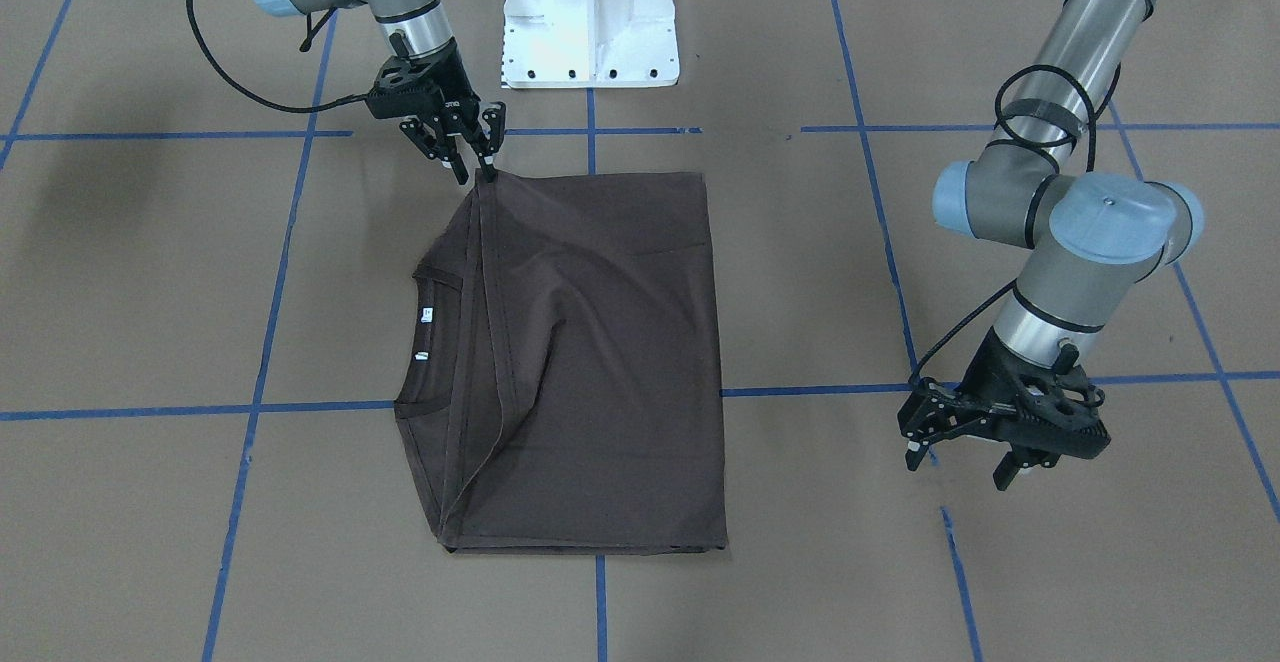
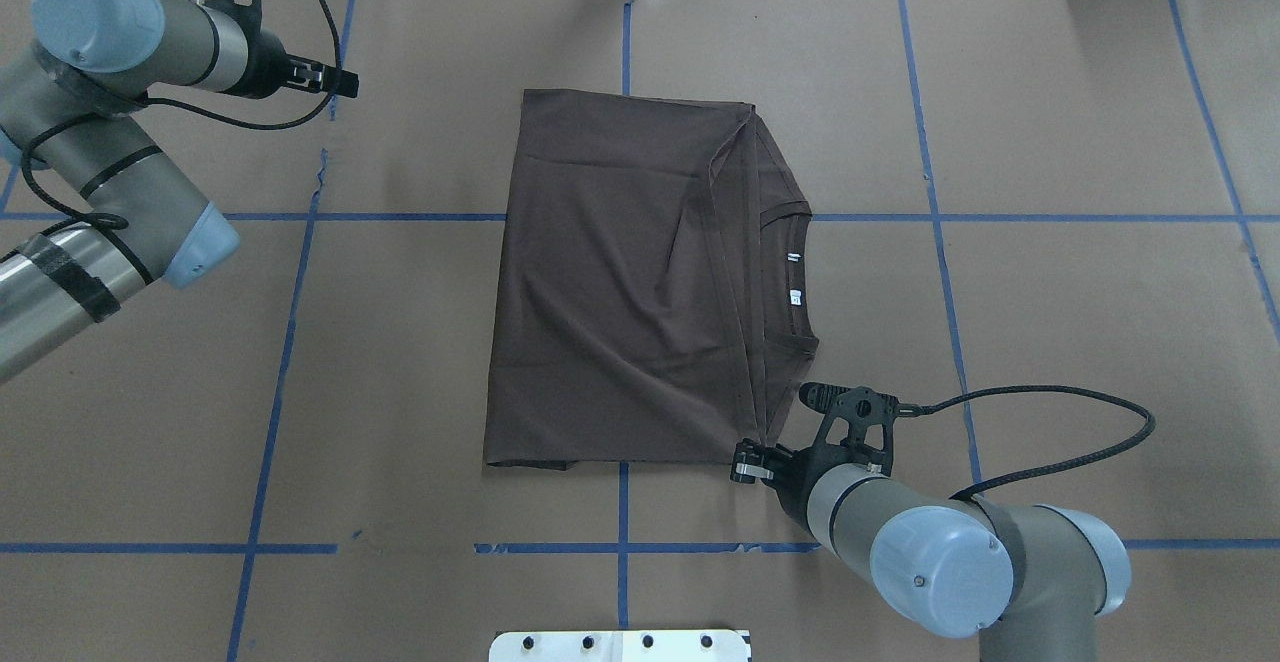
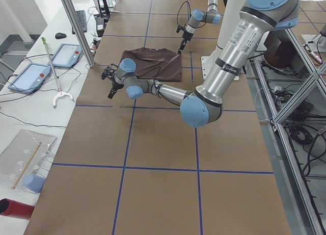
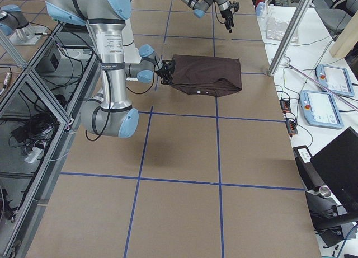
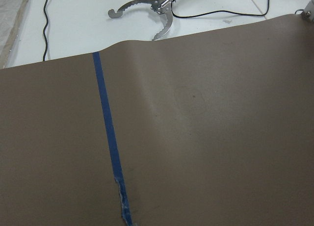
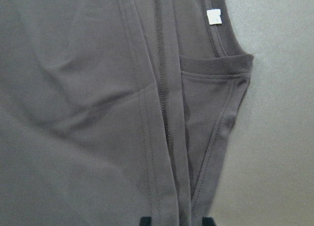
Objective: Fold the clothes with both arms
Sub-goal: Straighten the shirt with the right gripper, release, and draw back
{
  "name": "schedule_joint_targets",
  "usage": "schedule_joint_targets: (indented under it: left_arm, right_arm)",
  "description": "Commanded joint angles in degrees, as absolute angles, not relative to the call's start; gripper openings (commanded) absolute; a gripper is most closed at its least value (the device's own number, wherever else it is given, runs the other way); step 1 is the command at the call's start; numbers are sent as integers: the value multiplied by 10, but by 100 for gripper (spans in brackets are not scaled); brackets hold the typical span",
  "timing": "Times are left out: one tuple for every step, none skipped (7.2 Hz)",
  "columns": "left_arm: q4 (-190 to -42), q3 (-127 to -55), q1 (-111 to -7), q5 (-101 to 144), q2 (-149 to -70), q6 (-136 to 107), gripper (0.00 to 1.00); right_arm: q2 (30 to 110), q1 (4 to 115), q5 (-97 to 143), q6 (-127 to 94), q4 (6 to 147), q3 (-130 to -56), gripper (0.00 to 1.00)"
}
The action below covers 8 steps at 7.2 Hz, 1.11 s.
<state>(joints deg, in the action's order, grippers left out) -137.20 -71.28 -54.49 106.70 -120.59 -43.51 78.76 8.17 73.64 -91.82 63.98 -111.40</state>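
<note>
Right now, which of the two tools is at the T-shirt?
The right tool, closing at the T-shirt's collar-side corner nearest the robot. The left tool hangs open over the table, well apart from the cloth.

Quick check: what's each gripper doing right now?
Left gripper: open, holding nothing, well away from the T-shirt.
Right gripper: closing, fingertips straddling the T-shirt's folded corner, not clamped on it.

left tool spread, right tool closing low
</note>
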Motion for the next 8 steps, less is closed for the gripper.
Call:
schedule_joint_targets:
  left_arm:
    - [-1372, -713, -545, 1067, -1205, -435, 100]
    - [-1372, -713, -545, 1067, -1206, -435, 100]
    - [-1372, -713, -545, 1067, -1206, -435, 100]
    - [-1372, -713, -545, 1067, -1205, -434, 100]
    - [-1372, -713, -545, 1067, -1205, -434, 100]
    - [-1372, -713, -545, 1067, -1205, -435, 100]
    - [-1372, -714, -545, 1067, -1205, -435, 100]
    - [-1373, -714, -544, 1067, -1203, -435, 100]
  right_arm:
    - [788, 73, 736, -923, 640, -1113, 43]
    - [789, 71, 730, -923, 640, -1110, 43]
    - [787, 71, 728, -925, 640, -1110, 34]
    - [785, 71, 727, -929, 640, -1113, 0]
    - [782, 71, 726, -929, 640, -1114, 0]
    - [782, 72, 726, -929, 640, -1114, 0]
    - [782, 75, 726, -929, 640, -1117, 0]
    - [789, 75, 710, -930, 642, -1120, 0]
